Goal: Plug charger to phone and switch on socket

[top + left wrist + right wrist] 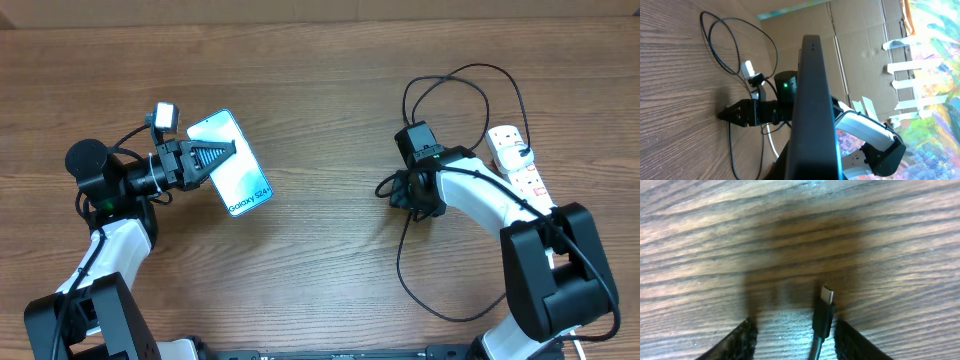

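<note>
Overhead arrangement, read from the robot's side outward. Nearest, a slack bend of the charger (400,265), a long thin black cable, lies on the brown wood-grain worktop (320,270) just beside the white-and-black right arm (485,195).

Farther out, the right fingers (392,188) point downward, low over the wood. In the right wrist view these fingers (740,341) are spread and released. The cable's small black connector (824,311), with its metal tip, lies flat on the worktop between them, closer to the finger at picture right. Nothing is clamped.

At about the same depth, the left fingers (215,153) are clenched on the phone (245,182), a slim rectangular handset with a light blue glowing screen reading "Galaxy S24+". One black finger lies across the screen. The handset is turned diagonally and is well apart from the connector. The left wrist view shows the phone (812,100) edge-on as a dark slab, with the right fingers (730,114) beyond it at the worktop.

Farthest, the cable sweeps in overlapping loops toward the socket (532,178), a white elongated power strip at the right. A small white-and-black plug adapter (518,152) sits near its far end. The switch positions are too small to tell.
</note>
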